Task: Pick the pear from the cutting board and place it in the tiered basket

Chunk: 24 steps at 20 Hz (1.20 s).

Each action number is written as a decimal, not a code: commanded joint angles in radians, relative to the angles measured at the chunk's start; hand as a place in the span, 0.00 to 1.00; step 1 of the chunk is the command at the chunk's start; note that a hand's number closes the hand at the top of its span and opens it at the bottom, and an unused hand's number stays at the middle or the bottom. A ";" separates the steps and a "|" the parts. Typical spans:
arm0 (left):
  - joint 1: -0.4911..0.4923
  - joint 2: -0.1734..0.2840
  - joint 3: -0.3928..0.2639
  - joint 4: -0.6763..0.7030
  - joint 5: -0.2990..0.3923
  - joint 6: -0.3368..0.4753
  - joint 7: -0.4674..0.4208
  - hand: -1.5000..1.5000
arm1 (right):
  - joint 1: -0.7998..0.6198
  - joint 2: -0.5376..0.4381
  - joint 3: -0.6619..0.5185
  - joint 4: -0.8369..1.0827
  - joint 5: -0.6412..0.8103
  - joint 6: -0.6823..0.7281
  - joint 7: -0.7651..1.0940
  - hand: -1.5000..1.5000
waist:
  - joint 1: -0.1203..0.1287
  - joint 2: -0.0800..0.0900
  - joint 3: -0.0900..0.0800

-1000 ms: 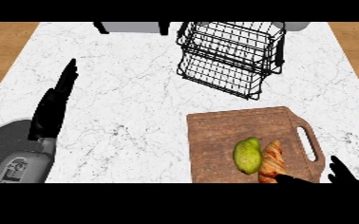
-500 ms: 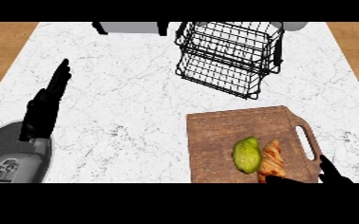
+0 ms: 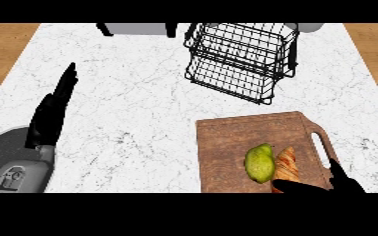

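A green pear (image 3: 259, 163) lies on the brown wooden cutting board (image 3: 236, 140) at the lower right, beside a croissant (image 3: 287, 163). The black wire tiered basket (image 3: 242, 60) stands at the back, right of centre. My right hand (image 3: 319, 186) comes in at the lower right edge, its fingers spread just below and right of the pear, not touching it. My left hand (image 3: 50, 114) rests at the left, fingers straight and pointing up, holding nothing.
The white marble counter (image 3: 133, 90) spans the view, with wooden edges at both sides. A grey appliance (image 3: 136, 28) sits at the back edge, left of the basket. My grey left forearm (image 3: 22, 165) fills the lower left corner.
My right hand has risen further into view along the board's lower right edge, closer to the pear. My left hand has shifted slightly right. The pear has not moved.
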 commanded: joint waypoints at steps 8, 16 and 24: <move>0.002 -0.009 0.019 0.050 -0.006 -0.019 -0.038 0.50 | -0.130 0.088 0.101 0.127 -0.018 -0.091 0.195 0.00 | -0.006 -0.001 0.000; 0.051 -0.019 0.024 0.012 -0.022 -0.013 -0.065 0.50 | -0.239 0.112 0.109 0.240 -0.074 -0.092 0.195 0.00 | 0.000 -0.004 0.002; -0.012 0.004 0.058 0.012 -0.015 -0.045 -0.004 0.50 | -0.308 0.171 0.146 0.287 -0.088 -0.107 0.195 0.00 | -0.014 -0.006 0.003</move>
